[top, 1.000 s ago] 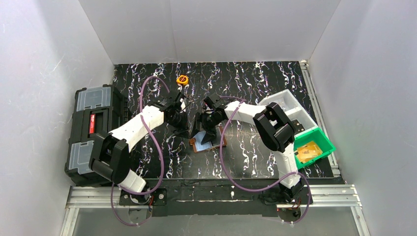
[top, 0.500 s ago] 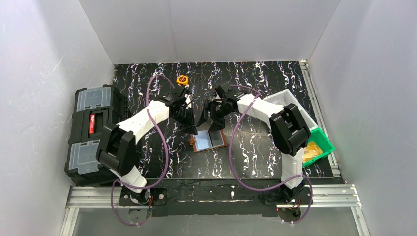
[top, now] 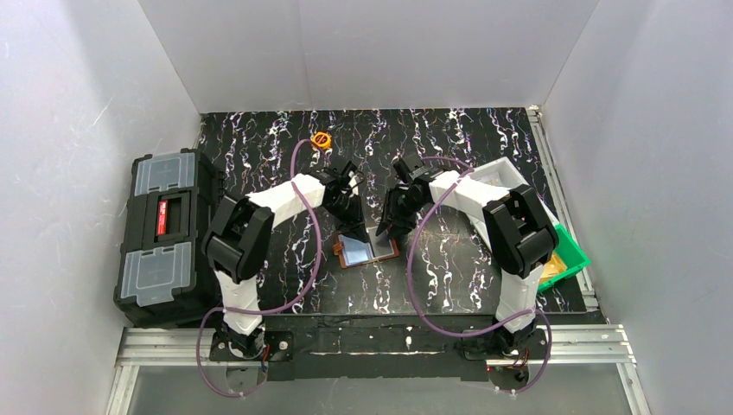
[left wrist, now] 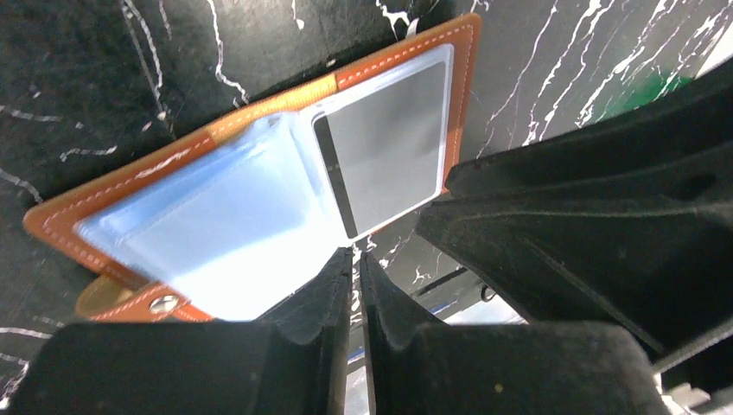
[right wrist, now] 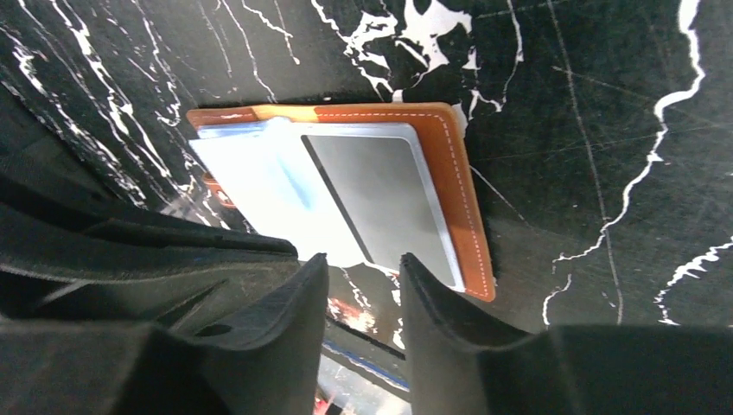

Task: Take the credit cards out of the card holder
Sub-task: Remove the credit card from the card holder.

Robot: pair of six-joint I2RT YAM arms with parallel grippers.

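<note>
Left gripper point(left wrist: 353, 262): jaws closed to a slit, nothing in them, tips at the wallet's point(left wrist: 226, 201) middle fold; contact can't be told. Right gripper point(right wrist: 364, 263): jaws part open, empty, over the same edge. The wallet lies open and flat mid-table point(top: 449, 259). Grey card point(left wrist: 389, 143) in one clear pocket, dark stripe on its inner edge. The stitched far rim is free. Toolbox point(top: 164, 233) label too small to read.

left tool point(left wrist: 356, 261) nearly closed, right tool point(right wrist: 363, 264) part open, both pointing down
</note>
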